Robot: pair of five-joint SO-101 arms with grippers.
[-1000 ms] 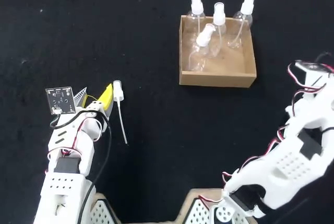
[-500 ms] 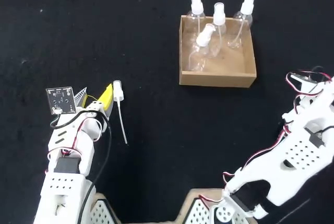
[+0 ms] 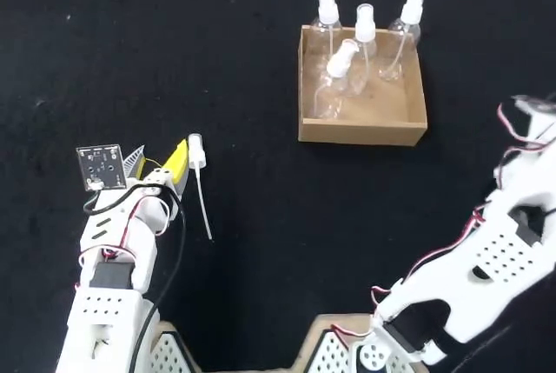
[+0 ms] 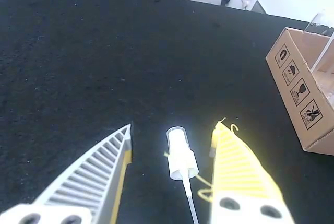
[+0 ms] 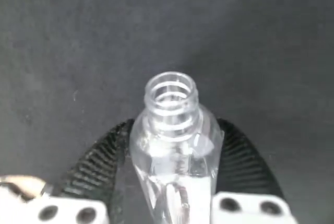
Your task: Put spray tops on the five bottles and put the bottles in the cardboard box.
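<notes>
A loose white spray top (image 3: 197,151) lies on the black table (image 3: 261,69), its thin tube pointing toward the near edge. My left gripper (image 3: 160,157) stands open above the table, with the cap (image 4: 181,157) lower than the grey finger (image 4: 99,182) and the yellow finger (image 4: 237,174), touching neither. My right gripper (image 5: 176,128) is shut on a clear bottle (image 5: 173,104) whose threaded neck is bare and open. The right arm (image 3: 508,243) sits at the table's right edge. The cardboard box (image 3: 362,134) at the back holds several clear bottles (image 3: 334,82) with white spray tops on.
The box's side with printed symbols (image 4: 305,98) stands beyond the left gripper, off to one side. Black cloth covers the whole table. The arm bases (image 3: 347,351) are at the near edge.
The right arm has moved only a little at the table's right edge, its wrist still partly past the picture's border. The left arm and the spray top have not moved.
</notes>
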